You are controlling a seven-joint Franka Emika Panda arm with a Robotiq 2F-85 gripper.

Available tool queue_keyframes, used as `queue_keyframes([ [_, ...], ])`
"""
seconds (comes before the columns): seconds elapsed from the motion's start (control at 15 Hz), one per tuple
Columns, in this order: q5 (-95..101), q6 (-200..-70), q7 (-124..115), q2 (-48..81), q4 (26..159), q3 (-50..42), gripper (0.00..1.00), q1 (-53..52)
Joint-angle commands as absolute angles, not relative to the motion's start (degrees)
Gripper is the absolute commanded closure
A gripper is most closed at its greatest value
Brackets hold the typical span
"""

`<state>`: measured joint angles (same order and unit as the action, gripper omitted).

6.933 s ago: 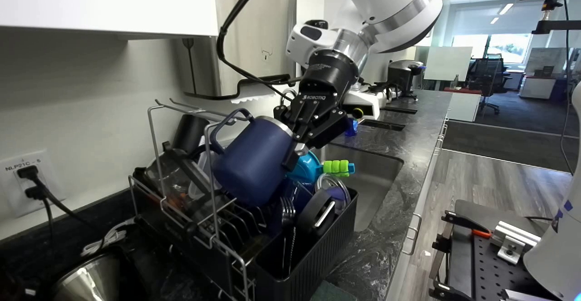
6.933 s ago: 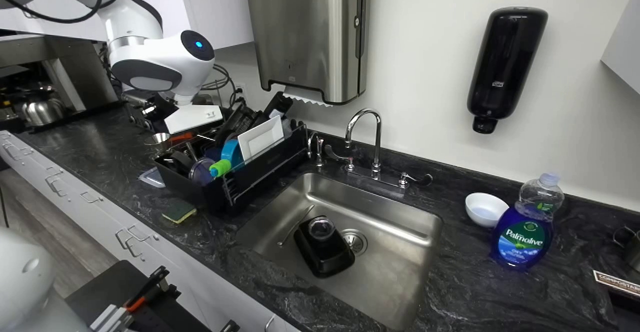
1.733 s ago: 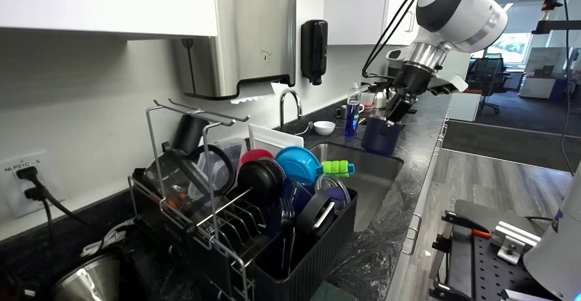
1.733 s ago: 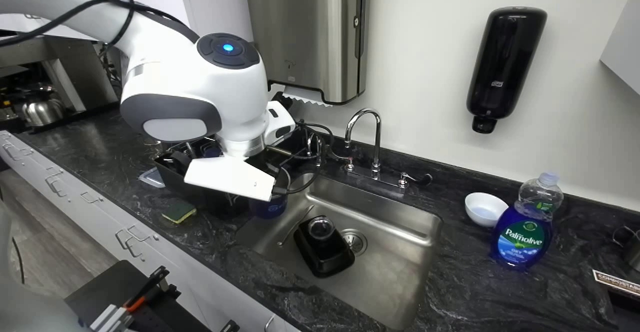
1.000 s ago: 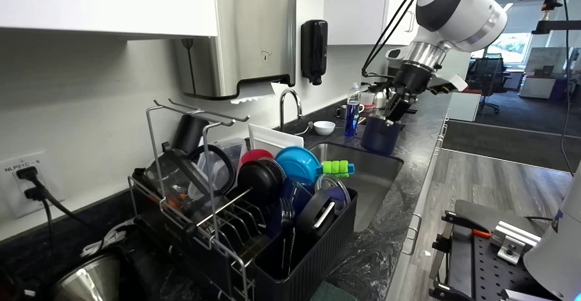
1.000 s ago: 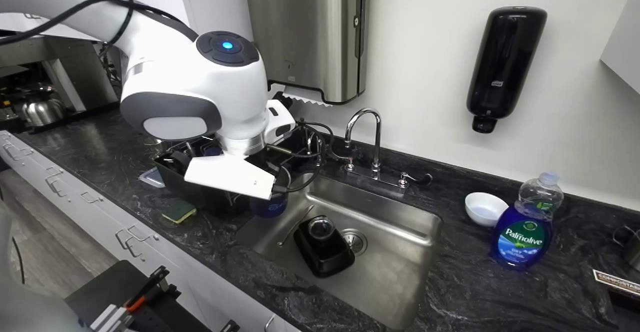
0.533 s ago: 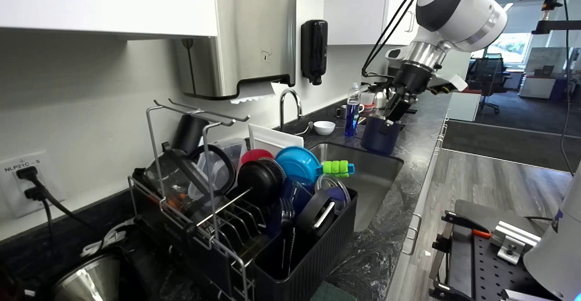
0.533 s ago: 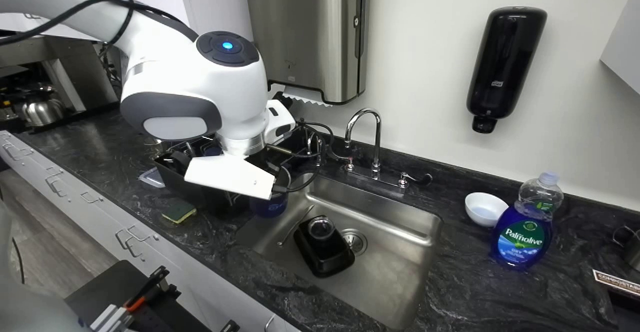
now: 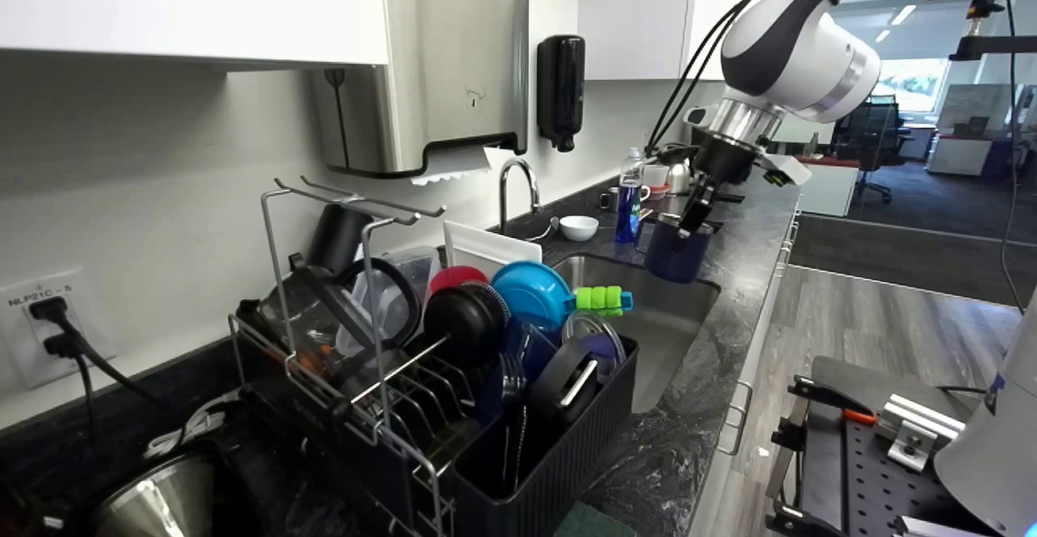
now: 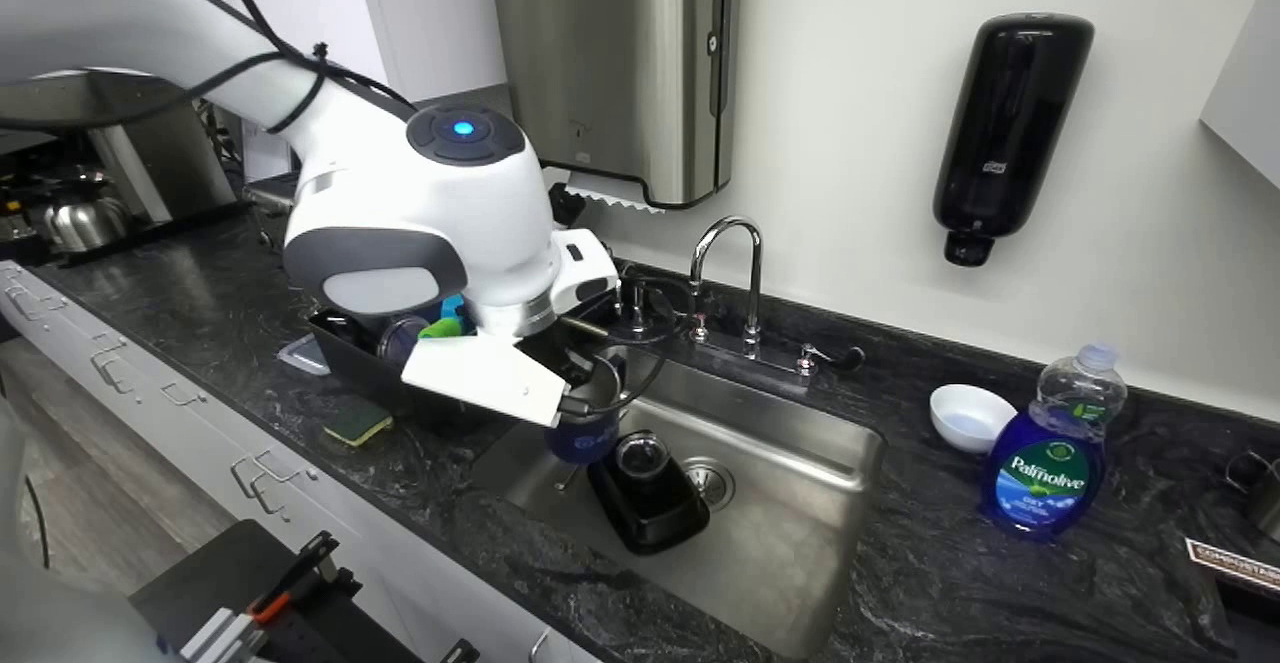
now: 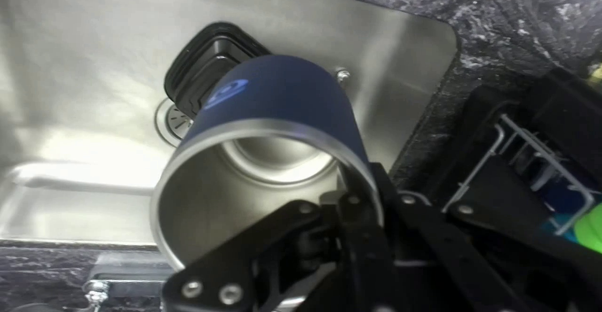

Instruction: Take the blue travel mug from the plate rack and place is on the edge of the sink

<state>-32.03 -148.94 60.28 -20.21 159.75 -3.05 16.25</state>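
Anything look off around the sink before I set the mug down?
No obvious spill or damage. The blue travel mug hangs tilted in the tool, so it may not land flat. A black container lies in the sink beside the drain, perhaps forgotten.

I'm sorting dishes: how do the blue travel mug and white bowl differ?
Colour: the blue travel mug is dark blue outside, metallic inside; the bowl is white.
Shape: the mug is tall, the bowl shallow.
Support: the gripper holds the mug over the sink; the bowl rests on the counter.
Both are open-topped.
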Motion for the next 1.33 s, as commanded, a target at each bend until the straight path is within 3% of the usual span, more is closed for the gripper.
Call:
queue_keyframes([
  [0.0, -27.50, -155.97, 54.75, -15.31, 159.70, -1.11, 0.98, 19.41],
  [0.07, -22.51, -157.94, 50.48, -13.99, 159.75, -6.46, 0.98, 15.05],
  [0.53, 0.43, -156.48, 28.02, -8.94, 156.64, -10.70, 0.98, 16.57],
  [1.27, 3.81, -157.11, 17.64, -4.31, 156.07, -12.53, 0.98, 14.93],
])
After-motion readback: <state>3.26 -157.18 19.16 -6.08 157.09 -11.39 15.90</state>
